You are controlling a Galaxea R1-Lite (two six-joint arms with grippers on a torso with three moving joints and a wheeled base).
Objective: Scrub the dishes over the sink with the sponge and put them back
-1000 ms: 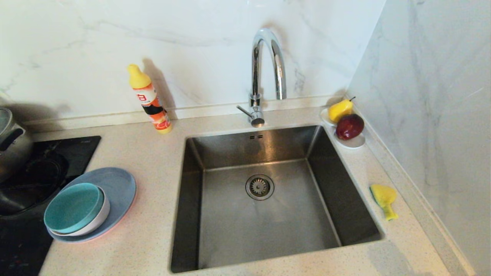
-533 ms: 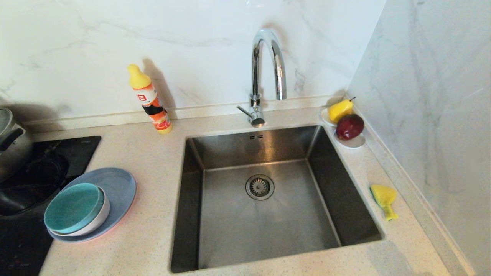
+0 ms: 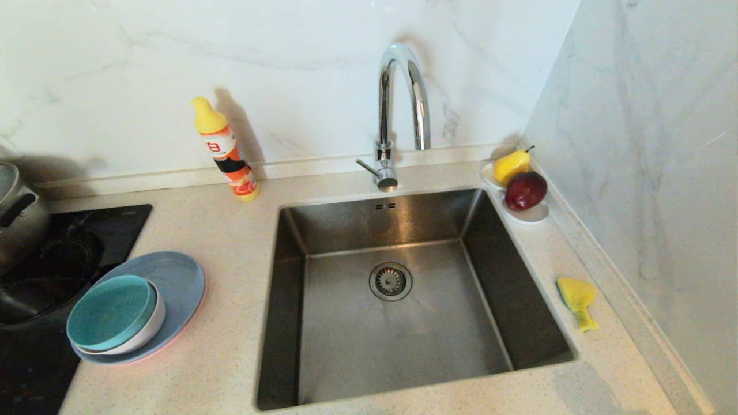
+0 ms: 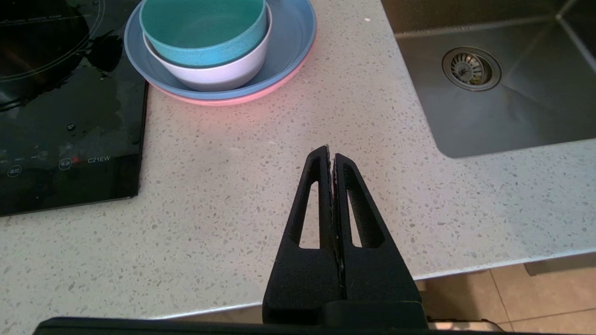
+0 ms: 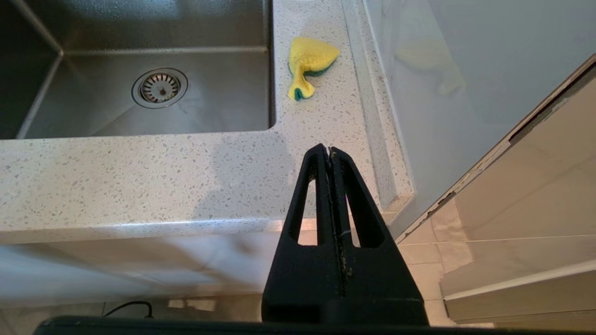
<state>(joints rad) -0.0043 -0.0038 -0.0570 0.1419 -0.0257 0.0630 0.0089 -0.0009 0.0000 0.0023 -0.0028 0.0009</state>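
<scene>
While both closed, empty grippers, left gripper point(image 4: 331, 157) and right gripper point(image 5: 328, 151), hover over the speckled surface point(image 3: 230, 230), the soft, light yellow sponge point(image 3: 576, 300) lies crumpled right of the steel sink point(image 3: 291, 311); pinching its bulk seems easiest.

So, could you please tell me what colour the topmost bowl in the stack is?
Teal bowl, clearest in the left wrist view.

Two bowls, one teal point(image 3: 110, 312) and one pale point(image 3: 151, 326). Two plates, blue-grey point(image 3: 179, 276) over pink point(image 4: 260, 95). One sponge point(image 3: 577, 300), one sink point(image 3: 398, 300), one tap point(image 3: 398, 115), one bottle point(image 3: 226, 151), one pear point(image 3: 511, 165), one apple point(image 3: 525, 190), one small white dish point(image 3: 533, 215), one pot point(image 3: 17, 213).
</scene>
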